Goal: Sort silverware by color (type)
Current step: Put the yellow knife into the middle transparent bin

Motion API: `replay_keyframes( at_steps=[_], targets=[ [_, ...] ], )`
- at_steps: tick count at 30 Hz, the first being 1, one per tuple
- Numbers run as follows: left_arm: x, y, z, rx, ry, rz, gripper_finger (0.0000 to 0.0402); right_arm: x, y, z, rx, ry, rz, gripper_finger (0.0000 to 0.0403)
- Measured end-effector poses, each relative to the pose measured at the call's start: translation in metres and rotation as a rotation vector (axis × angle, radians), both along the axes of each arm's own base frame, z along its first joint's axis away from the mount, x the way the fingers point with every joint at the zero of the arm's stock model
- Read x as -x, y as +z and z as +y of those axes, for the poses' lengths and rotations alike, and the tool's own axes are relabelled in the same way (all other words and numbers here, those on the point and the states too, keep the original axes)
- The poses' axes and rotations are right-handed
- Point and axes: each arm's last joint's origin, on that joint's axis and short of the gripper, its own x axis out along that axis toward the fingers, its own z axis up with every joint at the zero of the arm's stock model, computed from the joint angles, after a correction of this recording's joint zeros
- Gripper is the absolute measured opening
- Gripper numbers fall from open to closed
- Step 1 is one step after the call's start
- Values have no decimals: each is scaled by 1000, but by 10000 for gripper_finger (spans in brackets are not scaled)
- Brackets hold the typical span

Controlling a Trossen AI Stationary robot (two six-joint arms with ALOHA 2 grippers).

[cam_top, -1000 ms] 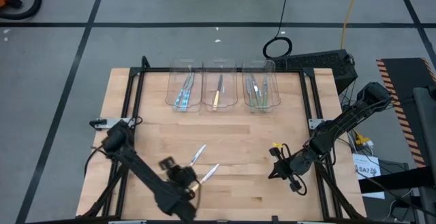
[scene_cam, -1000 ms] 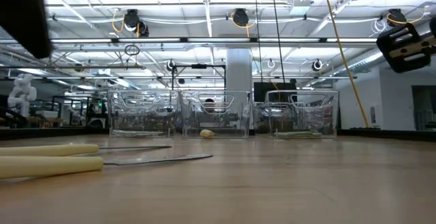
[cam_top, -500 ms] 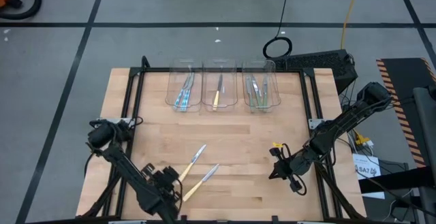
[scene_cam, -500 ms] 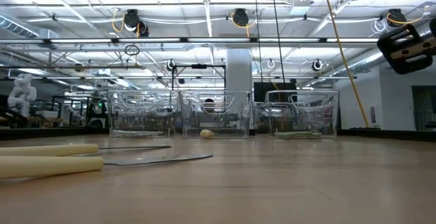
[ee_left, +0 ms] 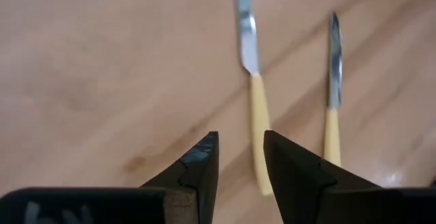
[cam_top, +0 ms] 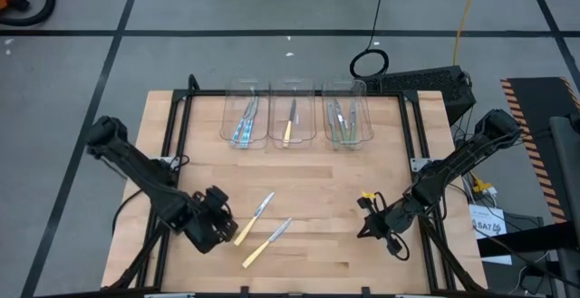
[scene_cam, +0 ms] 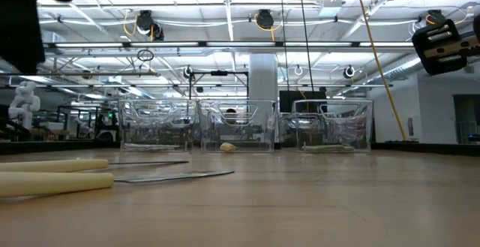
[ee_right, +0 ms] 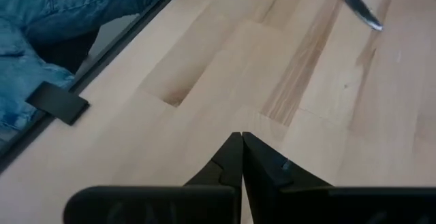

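Note:
Two pale-yellow-handled knives lie flat on the table near its near edge, one (cam_top: 254, 216) beside the other (cam_top: 265, 242). In the low view their handles (scene_cam: 52, 173) show at the left. My left gripper (cam_top: 215, 218) hovers just left of them, open; in its wrist view the gripper (ee_left: 240, 149) points at the nearer knife's handle (ee_left: 257, 125), with the second knife (ee_left: 332, 88) beside it. My right gripper (cam_top: 367, 223) waits shut near the table's right side (ee_right: 242, 146). Blue, yellow and green utensils lie in the bins.
Three clear bins stand in a row at the far edge: left (cam_top: 245, 114), middle (cam_top: 292, 114), right (cam_top: 347, 114). A black frame (cam_top: 172, 153) borders the wooden table. A person's blue trousers (ee_right: 61, 20) show beyond the table's edge. A knife tip (ee_right: 354, 3) lies ahead of my right gripper.
My left gripper has drawn back from over the two yellow knives toward the table's left edge, then a little toward the far edge, while its arm swung out to the left. Both knives have stayed where they lay.

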Motion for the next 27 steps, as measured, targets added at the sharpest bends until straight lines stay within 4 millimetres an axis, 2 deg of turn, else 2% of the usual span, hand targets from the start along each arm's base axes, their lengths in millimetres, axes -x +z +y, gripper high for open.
replay_keyframes(
  at_steps=[5, 10, 18, 27],
  targets=[
    [-1, -25, -5, 12, -76, 18, 124, -1, 0, -2, 85, -33, -61, 2],
    [-7, -29, -20, 36, -81, -23, 124, -3, 1, -5, 125, -109, -98, 2],
    [-19, -42, -41, 98, -92, -100, 124, -9, 4, -7, 48, -172, -108, 2],
    [-19, -57, -53, 96, -99, -63, 124, -9, 5, -8, 24, -196, -100, 2]
  ],
)
